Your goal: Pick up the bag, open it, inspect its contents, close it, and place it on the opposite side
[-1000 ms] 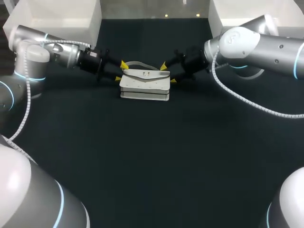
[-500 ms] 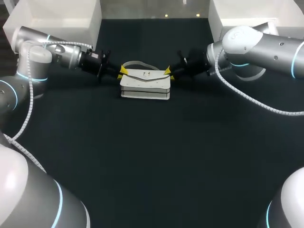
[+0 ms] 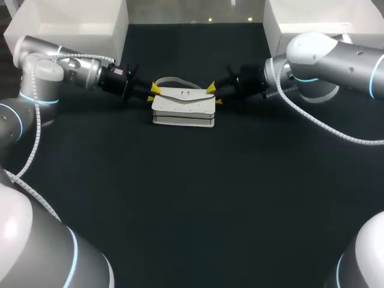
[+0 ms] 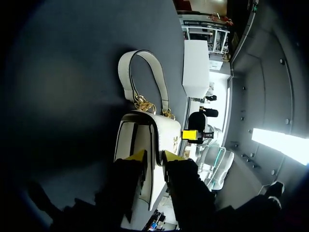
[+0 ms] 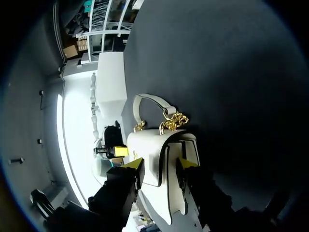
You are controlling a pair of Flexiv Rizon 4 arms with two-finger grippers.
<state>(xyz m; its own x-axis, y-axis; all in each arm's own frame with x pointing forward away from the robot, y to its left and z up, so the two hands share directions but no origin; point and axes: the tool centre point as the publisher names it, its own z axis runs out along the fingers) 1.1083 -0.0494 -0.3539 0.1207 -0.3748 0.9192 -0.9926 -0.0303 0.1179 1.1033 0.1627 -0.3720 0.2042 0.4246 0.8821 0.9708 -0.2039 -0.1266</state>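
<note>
A white handbag (image 3: 183, 108) lies flat on the dark table toward the back, flap closed, with its handle (image 3: 174, 80) lying behind it. My left gripper (image 3: 152, 94) is at the bag's left end and my right gripper (image 3: 214, 95) at its right end. In the left wrist view the bag (image 4: 130, 140) has the edge of its flap running into the gap of the left gripper (image 4: 154, 155), whose fingers stand slightly apart. The right wrist view shows the bag (image 5: 149, 150) with its flap corner between the wider-spread fingers of the right gripper (image 5: 160, 166). Gold chain links (image 5: 173, 121) join handle and bag.
Two white boxes stand at the table's back corners, one on the left (image 3: 78, 24) and one on the right (image 3: 300, 18). Dark tabletop (image 3: 192, 198) stretches in front of the bag toward me.
Both grippers stayed at the bag's ends and their fingers drew close together, then the right one's spread a little again. The bag has stayed where it was.
</note>
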